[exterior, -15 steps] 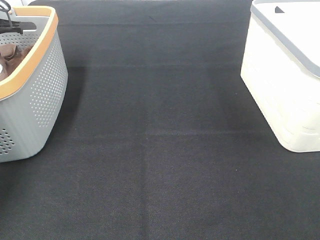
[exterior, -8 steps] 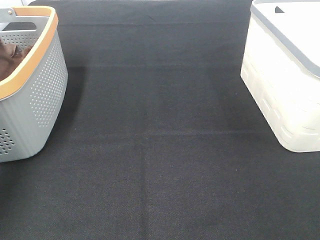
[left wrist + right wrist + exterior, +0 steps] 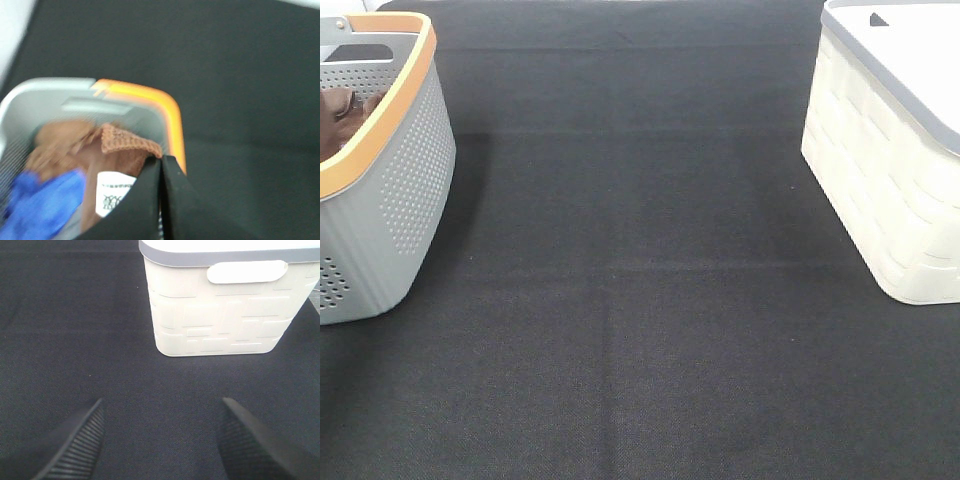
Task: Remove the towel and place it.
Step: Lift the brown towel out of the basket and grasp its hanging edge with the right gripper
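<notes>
Two cloths lie inside the grey basket (image 3: pixel 395 200): the towel (image 3: pixel 122 157) and, beside it, a blue cloth (image 3: pixel 42 207). The towel is rust-brown with a nubbly weave. One hemmed corner is folded over and stands up near the basket's orange rim (image 3: pixel 167 107), and a small white tag (image 3: pixel 112 192) printed in black shows on the face turned to the left wrist camera. This view is blurred, so finer detail of the stitching is lost. From the high camera only a brown patch of the towel shows, inside the basket below the rim.

The left gripper (image 3: pixel 161 200) has its black jaws pressed tight together above the basket's rim. The raised edge of the towel meets their tips and looks nipped between them.

The right gripper (image 3: pixel 160 440) is spread wide with nothing between its ribbed fingers (image 3: pixel 75 445). It hangs over the black mat (image 3: pixel 640 300), well apart from the basket. A white bin (image 3: pixel 885 180) with a grey rim stands across the mat from the basket.
</notes>
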Robot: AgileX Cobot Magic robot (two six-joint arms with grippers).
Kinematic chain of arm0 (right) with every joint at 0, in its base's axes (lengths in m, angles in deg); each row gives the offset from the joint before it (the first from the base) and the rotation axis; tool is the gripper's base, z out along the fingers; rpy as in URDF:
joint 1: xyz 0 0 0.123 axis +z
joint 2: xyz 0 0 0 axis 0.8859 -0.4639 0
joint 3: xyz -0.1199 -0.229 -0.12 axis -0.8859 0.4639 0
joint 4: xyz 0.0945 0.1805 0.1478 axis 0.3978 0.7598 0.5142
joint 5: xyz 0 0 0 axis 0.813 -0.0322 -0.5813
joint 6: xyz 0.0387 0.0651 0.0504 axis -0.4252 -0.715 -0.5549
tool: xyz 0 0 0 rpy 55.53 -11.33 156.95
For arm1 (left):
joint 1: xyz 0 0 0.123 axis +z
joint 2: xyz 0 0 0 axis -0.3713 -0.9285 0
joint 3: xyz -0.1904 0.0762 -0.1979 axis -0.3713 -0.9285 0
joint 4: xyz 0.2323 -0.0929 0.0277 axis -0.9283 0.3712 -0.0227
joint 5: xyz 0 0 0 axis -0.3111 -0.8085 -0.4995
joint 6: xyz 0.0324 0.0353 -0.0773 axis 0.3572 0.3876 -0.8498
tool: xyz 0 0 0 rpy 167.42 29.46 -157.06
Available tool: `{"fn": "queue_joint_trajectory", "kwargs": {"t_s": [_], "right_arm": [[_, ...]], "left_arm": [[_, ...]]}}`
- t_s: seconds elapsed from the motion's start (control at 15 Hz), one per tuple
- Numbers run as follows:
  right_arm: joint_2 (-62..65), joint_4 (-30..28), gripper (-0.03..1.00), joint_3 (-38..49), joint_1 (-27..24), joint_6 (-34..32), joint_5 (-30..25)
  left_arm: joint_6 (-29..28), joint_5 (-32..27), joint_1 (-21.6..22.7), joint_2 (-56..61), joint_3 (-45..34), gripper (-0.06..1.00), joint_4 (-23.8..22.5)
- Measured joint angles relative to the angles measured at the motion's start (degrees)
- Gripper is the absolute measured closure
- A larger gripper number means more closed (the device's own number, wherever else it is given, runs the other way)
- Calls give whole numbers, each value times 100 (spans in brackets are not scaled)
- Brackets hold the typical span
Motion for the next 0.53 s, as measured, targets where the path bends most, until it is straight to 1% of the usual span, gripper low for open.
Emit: {"fn": "queue_joint_trajectory", "kwargs": {"t_s": [0.07, 0.2, 0.27, 0.33, 0.4, 0.47, 0.53], "right_arm": [[0, 23, 35, 0, 0, 0, 0], [0, 229, 35, 0, 0, 0, 0], [0, 556, 35, 0, 0, 0, 11], [-29, 796, 35, -6, 0, 6, 80], [-155, 1031, 35, -11, 0, 46, 201], [-355, 1352, 35, -52, 0, 183, 430], [-613, 1776, 35, -69, 0, 395, 756]], "left_arm": [[115, 189, 0, 126, 0, 94, 338], [390, 561, 0, 269, 0, 94, 1346], [710, 693, 0, 304, 0, 94, 2154], [922, 762, -23, 304, 0, 94, 2647], [1112, 808, -86, 304, 0, 94, 3054], [1283, 877, -229, 304, 0, 94, 3277], [1415, 940, -464, 304, 0, 94, 3369]]}}
